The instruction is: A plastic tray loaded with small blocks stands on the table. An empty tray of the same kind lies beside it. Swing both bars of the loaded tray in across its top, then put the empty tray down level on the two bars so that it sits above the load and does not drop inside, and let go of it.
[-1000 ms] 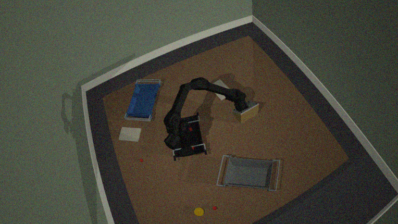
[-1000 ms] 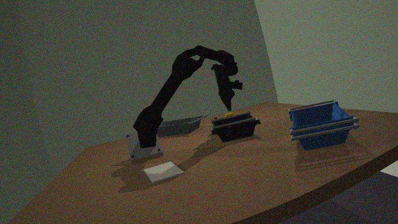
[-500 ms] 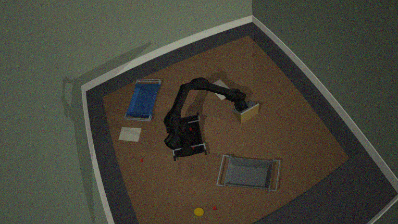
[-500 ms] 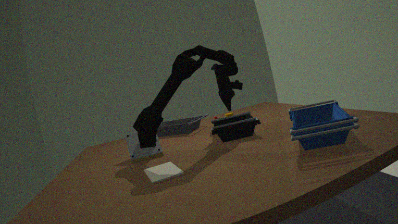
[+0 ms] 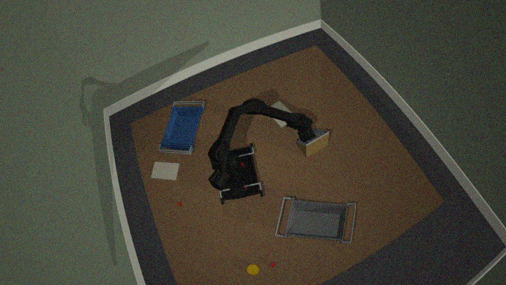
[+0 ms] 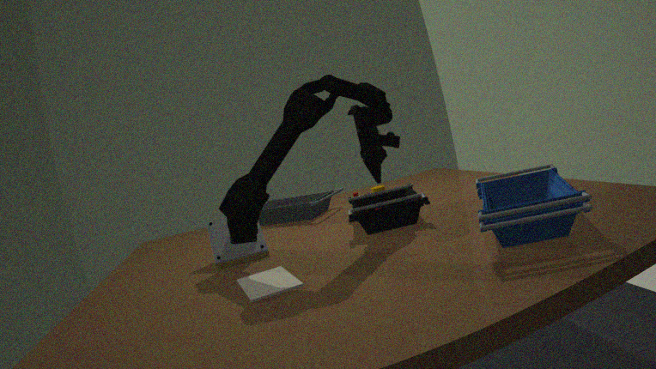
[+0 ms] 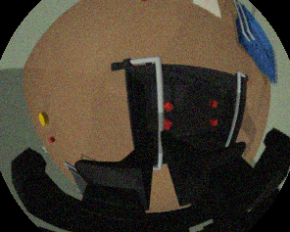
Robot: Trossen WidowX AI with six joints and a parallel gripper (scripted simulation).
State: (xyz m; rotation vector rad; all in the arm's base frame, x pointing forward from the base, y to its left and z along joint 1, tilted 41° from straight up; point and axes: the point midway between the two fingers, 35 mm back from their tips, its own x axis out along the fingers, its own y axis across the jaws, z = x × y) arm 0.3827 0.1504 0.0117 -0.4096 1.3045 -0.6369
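The loaded tray (image 5: 240, 170) is black, with red blocks (image 7: 168, 116) inside; it also shows in the exterior view (image 6: 386, 208) and the wrist view (image 7: 185, 116). One wire bar (image 7: 158, 114) lies across it a little inside one end. The other bar (image 7: 236, 111) lies at the opposite end. My gripper (image 6: 376, 177) hangs pointing down just above the tray, over the first bar. Its fingers (image 7: 156, 185) are wide open and hold nothing. The empty grey tray (image 5: 315, 219) lies flat apart from it, with its bars out over its ends.
A blue tray (image 5: 181, 126) with two bars stands at the table's far side (image 6: 529, 205). A white pad (image 5: 165, 170) lies near it, and another (image 5: 281, 112) lies under the arm. A yellow disc (image 5: 253, 269) and loose red blocks (image 5: 179, 203) lie on the table. The arm's base (image 5: 314, 142) stands mid-table.
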